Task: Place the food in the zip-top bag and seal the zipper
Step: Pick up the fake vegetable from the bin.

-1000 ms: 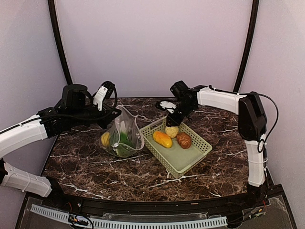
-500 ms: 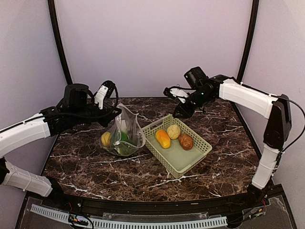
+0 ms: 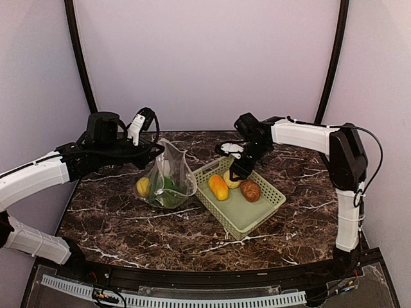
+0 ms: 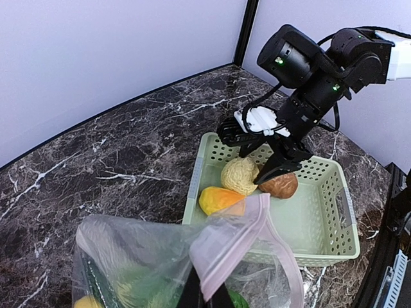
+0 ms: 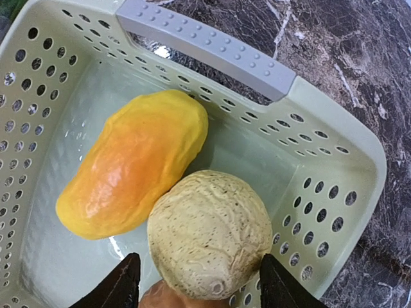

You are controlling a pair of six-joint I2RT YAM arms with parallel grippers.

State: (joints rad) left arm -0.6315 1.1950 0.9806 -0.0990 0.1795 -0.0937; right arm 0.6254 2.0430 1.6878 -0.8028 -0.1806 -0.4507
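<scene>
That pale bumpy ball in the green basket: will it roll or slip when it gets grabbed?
Probably apt to roll: the beige round one is nearly a ball. Its rough, matte skin likely gives the open right tool decent grip. The orange piece and basket wall beside it may stop it wandering.

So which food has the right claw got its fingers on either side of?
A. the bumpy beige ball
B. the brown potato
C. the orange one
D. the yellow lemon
A: in the right wrist view, the open right claw has one finger on each side of the bumpy beige ball, which sits in the green basket beside the orange one.
</scene>
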